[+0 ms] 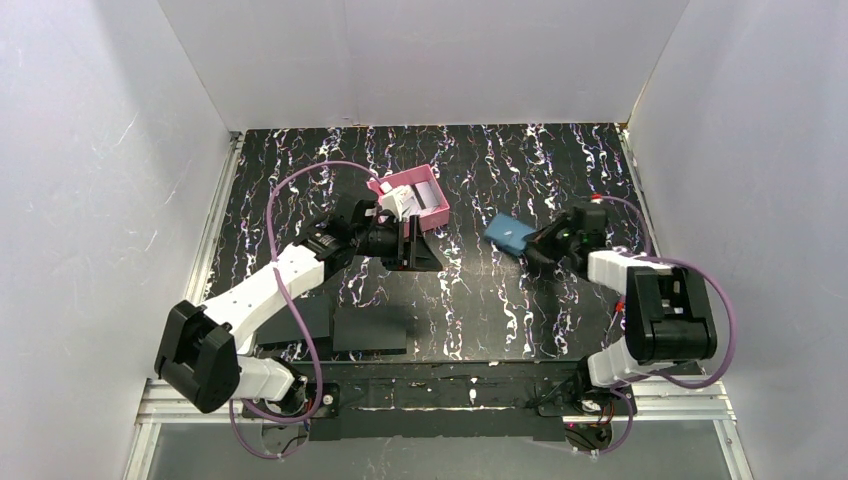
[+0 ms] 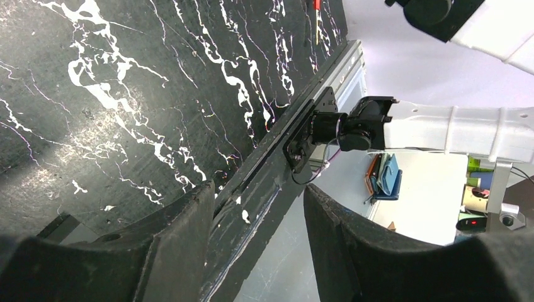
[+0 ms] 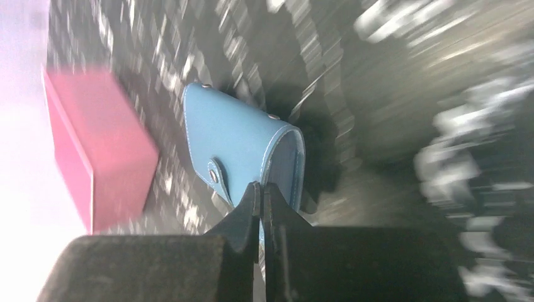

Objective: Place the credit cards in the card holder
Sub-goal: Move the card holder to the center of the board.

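While the left pincer [image 2: 258, 198] stands partly open with nothing between its fingers, just beside the pink box, the work in hand looks to sit with the other arm. The right pincer [image 3: 261, 192] is pressed fully together, its tips at the near edge of a blue case [image 3: 242, 135]. That case is the card holder, well apart from the pink box and to its right. Those tips look to nip the case itself (the wrist view is badly smeared).

The pink box stands toward the back of the desk, and from above pale cards appear to lie inside it. No other card shows plainly anywhere. A flat black pad [image 1: 370, 328] lies near the front edge and seems to play no part.

I judge this to be the setting-up step, with the right arm moving the blue case itself. After that comes a carry rightward from the box to the holder, with the card kept level enough to clear the low wall.
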